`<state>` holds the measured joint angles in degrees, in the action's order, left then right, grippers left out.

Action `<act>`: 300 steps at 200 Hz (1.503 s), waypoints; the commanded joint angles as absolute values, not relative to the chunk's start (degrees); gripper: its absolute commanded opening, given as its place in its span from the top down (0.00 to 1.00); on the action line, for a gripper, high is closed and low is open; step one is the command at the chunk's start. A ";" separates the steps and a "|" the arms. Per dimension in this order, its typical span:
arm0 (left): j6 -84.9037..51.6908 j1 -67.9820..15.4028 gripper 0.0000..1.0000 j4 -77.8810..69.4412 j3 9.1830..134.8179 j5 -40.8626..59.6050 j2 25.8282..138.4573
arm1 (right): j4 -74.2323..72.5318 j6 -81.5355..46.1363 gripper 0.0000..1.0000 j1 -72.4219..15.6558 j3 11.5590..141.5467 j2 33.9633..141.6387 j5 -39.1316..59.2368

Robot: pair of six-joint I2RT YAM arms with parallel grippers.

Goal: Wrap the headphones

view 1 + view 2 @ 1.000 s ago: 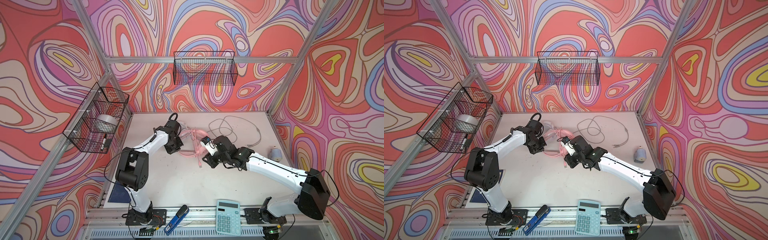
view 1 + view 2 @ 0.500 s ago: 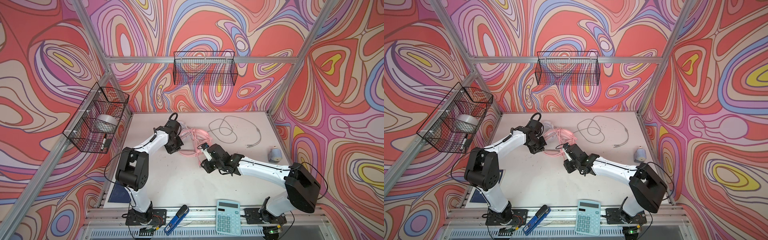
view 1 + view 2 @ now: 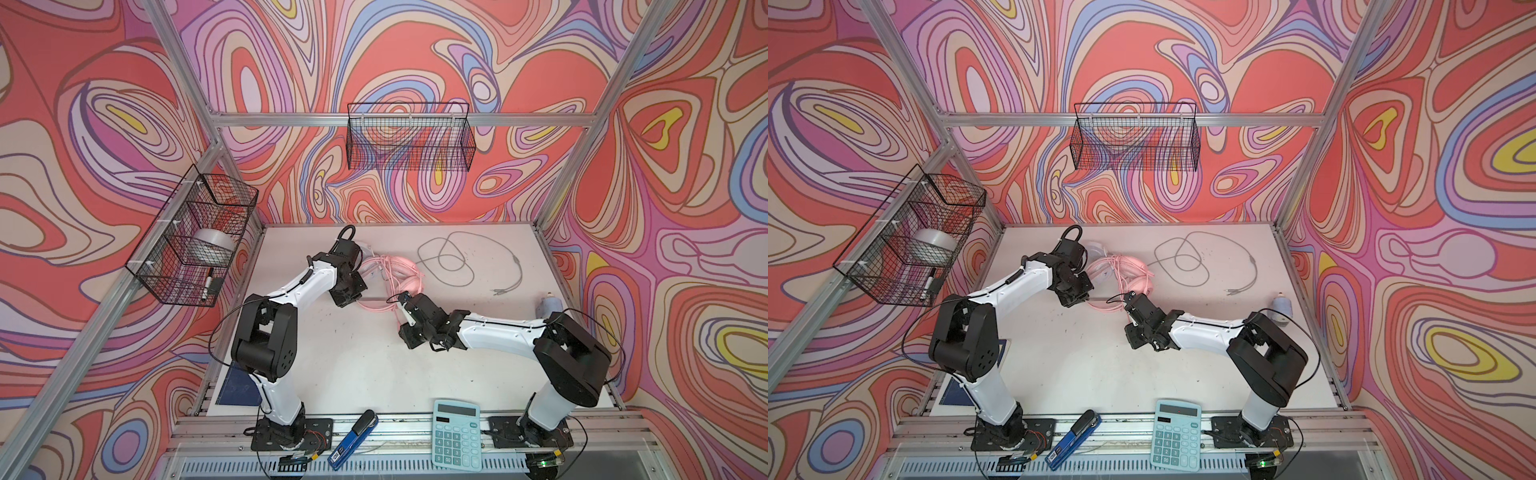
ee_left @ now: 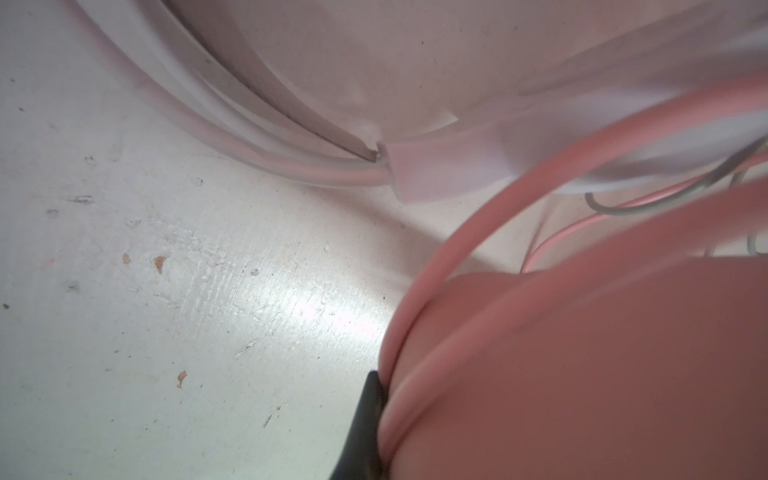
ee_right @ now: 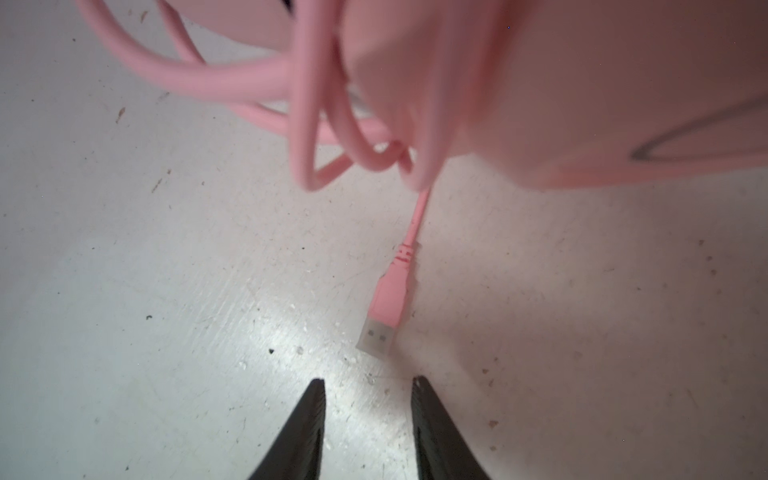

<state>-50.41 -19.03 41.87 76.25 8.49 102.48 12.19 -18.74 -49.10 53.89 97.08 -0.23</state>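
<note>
Change noted: over the last second the right gripper (image 5: 368,386) has widened its jaws and come down towards the table, its arm folding at the elbow. The jaws now stand partly open and hold nothing. The plug (image 5: 384,316) of the pink cord (image 5: 307,137) lies free on the table (image 3: 353,365), just ahead of the fingertips.

The left gripper (image 3: 352,293) has not moved. It is closed at the left edge of the pink headset (image 3: 409,276), and the wrist view suggests it pinches a strand of cord against the earcup. The pink headset sits centre-far on the table, with most of its cord bunched about it in loops.

Assessment: the tail end has been let go, so the pink wrap is either finishing or awaiting a fresh grip. The loops look slack. The white headset (image 3: 1096,250), far left behind the left gripper, appears not yet wrapped, and its grey cord (image 3: 514,261) sprawls to the far right.
</note>
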 commanded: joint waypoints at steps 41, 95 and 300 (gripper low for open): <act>-51.93 -18.72 1.00 39.99 76.86 9.57 102.48 | 12.42 -18.57 0.63 -49.19 58.26 104.06 -1.63; -52.12 -18.73 1.00 39.51 76.73 10.25 102.90 | 14.72 -19.82 0.66 -49.21 61.44 108.11 -3.65; -52.37 -19.07 1.00 40.47 77.52 9.20 101.58 | 23.11 -9.21 1.00 -49.14 56.26 92.79 1.24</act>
<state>-51.66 -18.76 40.73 76.25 6.98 103.20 20.69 -14.24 -49.21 57.23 97.25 -1.17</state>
